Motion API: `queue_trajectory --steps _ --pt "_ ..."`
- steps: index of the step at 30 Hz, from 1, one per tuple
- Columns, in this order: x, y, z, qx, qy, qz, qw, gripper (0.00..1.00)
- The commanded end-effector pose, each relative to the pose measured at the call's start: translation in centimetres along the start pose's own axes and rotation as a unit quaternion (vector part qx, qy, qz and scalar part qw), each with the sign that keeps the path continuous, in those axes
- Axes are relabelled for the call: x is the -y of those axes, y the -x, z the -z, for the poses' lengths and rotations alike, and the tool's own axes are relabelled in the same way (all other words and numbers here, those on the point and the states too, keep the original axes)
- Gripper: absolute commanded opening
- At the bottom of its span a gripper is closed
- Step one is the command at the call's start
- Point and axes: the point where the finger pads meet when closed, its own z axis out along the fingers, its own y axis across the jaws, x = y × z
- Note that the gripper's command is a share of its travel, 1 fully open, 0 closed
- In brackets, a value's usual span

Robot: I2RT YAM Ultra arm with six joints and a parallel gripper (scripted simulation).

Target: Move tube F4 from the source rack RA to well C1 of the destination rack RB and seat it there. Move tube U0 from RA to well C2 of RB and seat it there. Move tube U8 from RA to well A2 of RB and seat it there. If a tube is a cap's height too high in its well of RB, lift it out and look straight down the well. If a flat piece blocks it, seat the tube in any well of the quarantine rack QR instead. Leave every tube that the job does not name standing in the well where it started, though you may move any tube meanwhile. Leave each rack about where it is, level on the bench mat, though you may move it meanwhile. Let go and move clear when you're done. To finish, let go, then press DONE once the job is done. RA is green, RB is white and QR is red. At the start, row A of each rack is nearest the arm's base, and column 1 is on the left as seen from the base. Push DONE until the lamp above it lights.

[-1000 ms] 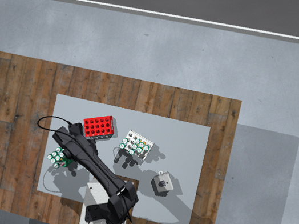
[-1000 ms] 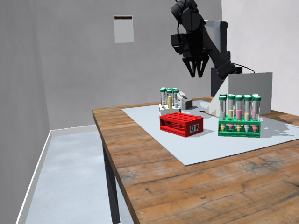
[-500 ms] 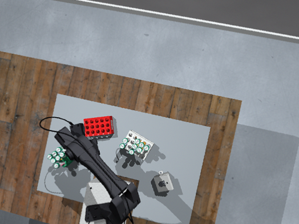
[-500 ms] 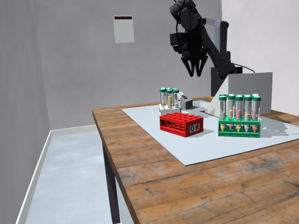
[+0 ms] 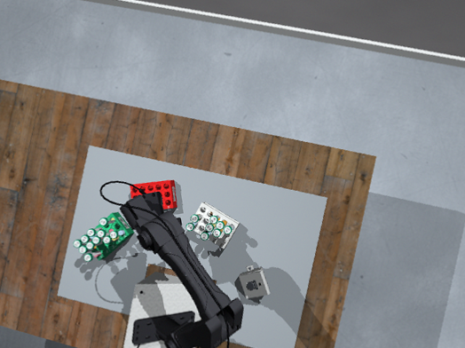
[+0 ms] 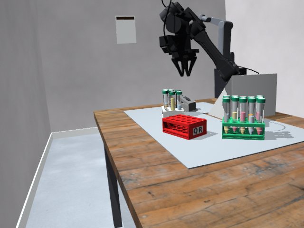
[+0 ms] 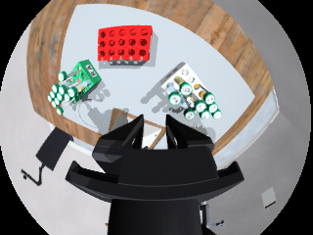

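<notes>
My gripper (image 6: 185,75) (image 7: 155,117) is partly open and empty, high above the bench; the arm hides its fingers in the top view. The green rack RA (image 5: 127,231) (image 6: 242,124) (image 7: 98,77) holds several upright green-capped tubes. The white rack RB (image 5: 233,223) (image 6: 173,113) (image 7: 197,82) also holds several green-capped tubes, with some empty wells at one end. The red rack QR (image 5: 171,183) (image 6: 191,133) (image 7: 149,36) shows only empty wells; the arm covers part of it in the top view. Cap labels are too small to read.
The grey DONE box (image 5: 244,286) (image 6: 190,106) stands beyond RB, towards the arm's base side, with a small lamp (image 5: 249,267) that looks unlit. A pale panel (image 6: 254,95) stands behind RA in the exterior view. All three racks stand on the pale mat (image 5: 274,224).
</notes>
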Motion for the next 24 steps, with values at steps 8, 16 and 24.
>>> queue_trajectory --steps 8,16,24 --pt "4.6 -1.6 1.0 0.012 -0.015 0.02 1.0 0.3" --pt "4.1 -1.3 0.7 0.015 -0.017 0.025 0.999 0.3" --pt "4.0 -0.8 1.3 0.029 -0.01 0.008 1.0 0.3"
